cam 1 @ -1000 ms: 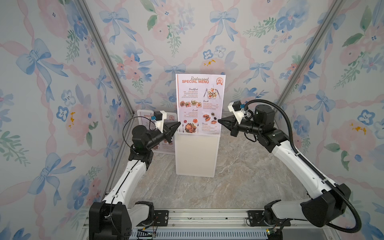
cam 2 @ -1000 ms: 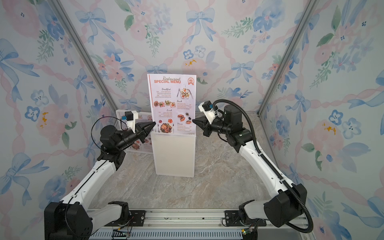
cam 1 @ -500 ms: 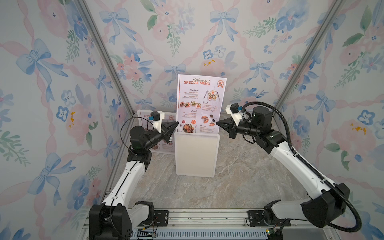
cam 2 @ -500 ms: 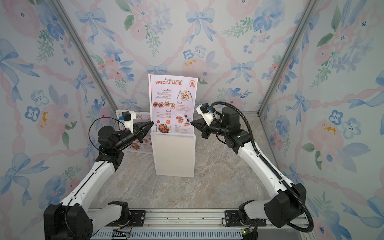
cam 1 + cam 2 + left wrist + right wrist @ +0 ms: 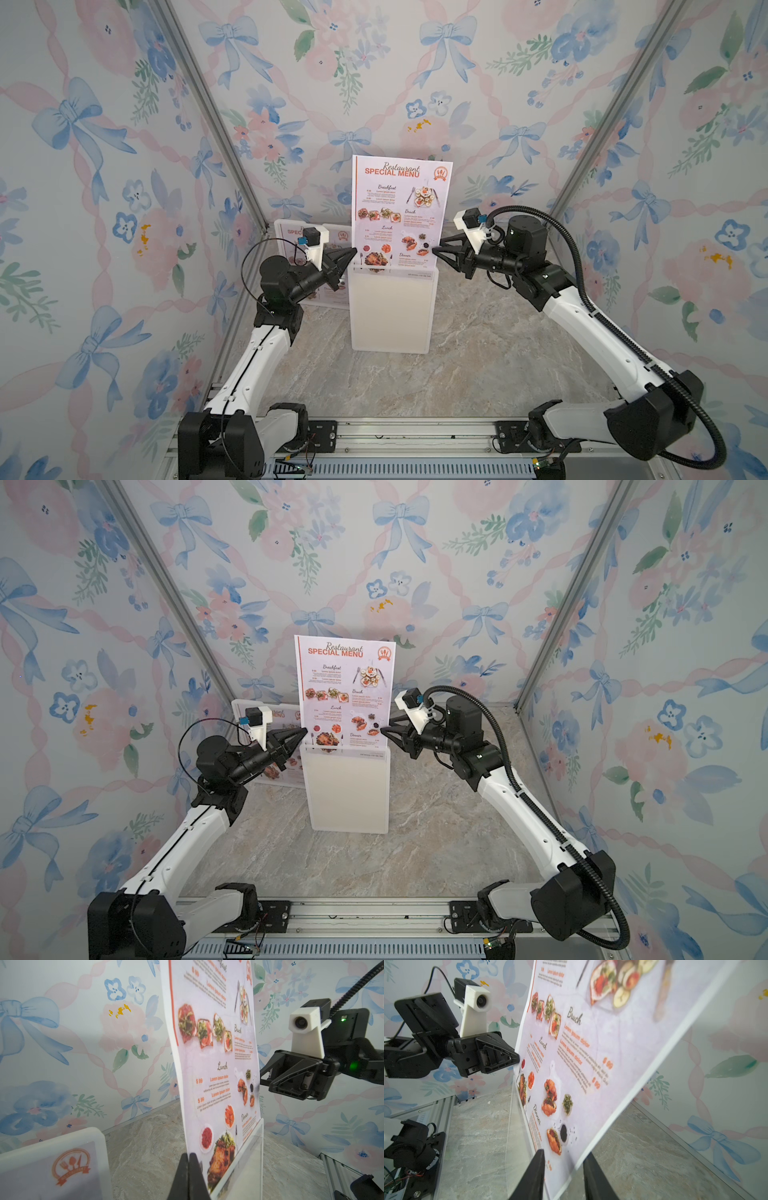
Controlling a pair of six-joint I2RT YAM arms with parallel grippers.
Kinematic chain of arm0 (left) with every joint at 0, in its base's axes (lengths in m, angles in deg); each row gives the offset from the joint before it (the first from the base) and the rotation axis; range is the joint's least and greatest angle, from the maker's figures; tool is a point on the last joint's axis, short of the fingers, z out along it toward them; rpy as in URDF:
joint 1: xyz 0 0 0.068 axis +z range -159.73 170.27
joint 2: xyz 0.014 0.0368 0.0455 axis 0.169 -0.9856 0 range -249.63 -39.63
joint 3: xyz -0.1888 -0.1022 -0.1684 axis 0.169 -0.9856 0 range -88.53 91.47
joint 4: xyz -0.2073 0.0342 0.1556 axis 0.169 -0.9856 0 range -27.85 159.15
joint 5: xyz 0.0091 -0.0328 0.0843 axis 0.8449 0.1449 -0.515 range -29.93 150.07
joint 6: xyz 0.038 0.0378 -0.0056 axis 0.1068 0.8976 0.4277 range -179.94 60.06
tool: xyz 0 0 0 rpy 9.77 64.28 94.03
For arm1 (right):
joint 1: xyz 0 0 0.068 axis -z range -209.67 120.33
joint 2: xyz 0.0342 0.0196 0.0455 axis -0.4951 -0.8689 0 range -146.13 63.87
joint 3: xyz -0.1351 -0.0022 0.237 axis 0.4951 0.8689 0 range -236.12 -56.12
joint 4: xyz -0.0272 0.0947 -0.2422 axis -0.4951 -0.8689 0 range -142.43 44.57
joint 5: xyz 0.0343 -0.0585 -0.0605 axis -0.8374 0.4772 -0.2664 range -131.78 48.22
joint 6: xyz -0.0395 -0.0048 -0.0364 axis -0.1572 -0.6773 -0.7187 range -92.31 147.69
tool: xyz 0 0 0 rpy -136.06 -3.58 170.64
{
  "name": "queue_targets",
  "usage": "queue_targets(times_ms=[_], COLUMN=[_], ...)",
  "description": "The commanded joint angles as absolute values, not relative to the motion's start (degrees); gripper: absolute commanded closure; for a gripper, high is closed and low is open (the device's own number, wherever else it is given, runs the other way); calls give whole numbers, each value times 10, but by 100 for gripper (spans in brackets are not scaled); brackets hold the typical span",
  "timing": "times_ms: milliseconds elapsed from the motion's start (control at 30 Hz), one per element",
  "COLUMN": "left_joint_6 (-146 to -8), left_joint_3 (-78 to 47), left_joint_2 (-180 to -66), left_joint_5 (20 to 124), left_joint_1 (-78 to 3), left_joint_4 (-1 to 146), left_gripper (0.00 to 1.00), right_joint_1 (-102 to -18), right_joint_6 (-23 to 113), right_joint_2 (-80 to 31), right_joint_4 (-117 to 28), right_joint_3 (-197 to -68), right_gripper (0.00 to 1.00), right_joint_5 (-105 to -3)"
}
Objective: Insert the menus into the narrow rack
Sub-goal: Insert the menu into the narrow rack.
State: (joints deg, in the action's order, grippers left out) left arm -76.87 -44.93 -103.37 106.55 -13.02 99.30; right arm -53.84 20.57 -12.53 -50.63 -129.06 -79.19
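Lilac-white menu (image 5: pixel 399 212) sits slightly lower in the rack (image 5: pixel 390 311); right gripper (image 5: pixel 564 1153) has just parted off its edge (left gripper (image 5: pixel 188 1156) stays pinched on it); release looks begun.

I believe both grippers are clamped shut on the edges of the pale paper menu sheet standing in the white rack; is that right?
Not quite. Only the left gripper is shut on the pale paper menu sheet in the white rack; the right gripper has its jaws apart, straddling the sheet's edge, as the right wrist view shows.
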Motion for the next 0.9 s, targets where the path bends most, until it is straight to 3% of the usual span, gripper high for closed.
queue_targets(times_ms=[0,233,333,400,500,867], left_joint_6=[-760,-758,-759,-763,-768,-772], left_joint_3=[-453,-454,-448,-438,-427,-398], left_joint_2=[-1025,-1028,-1029,-1036,-1046,-1076], left_joint_5=[1065,1073,1078,1088,1095,1096], left_joint_1=[-126,-126,-126,-126,-127,-135], left_joint_4=[999,999,999,999,999,999], left_gripper=[100,100,77,68,65,66], right_joint_1=[-539,-540,-541,-543,-550,-557], right_joint_6=[221,234,235,239,240,218], right_joint_2=[-134,-161,-168,-171,-167,-126], right_joint_4=[-479,-470,-469,-469,-468,-490], right_joint_3=[-1304,-1338,-1346,-1350,-1347,-1312], right_gripper=[57,58,59,64,79,91], right_joint_5=[-797,-800,-804,-812,-816,-799])
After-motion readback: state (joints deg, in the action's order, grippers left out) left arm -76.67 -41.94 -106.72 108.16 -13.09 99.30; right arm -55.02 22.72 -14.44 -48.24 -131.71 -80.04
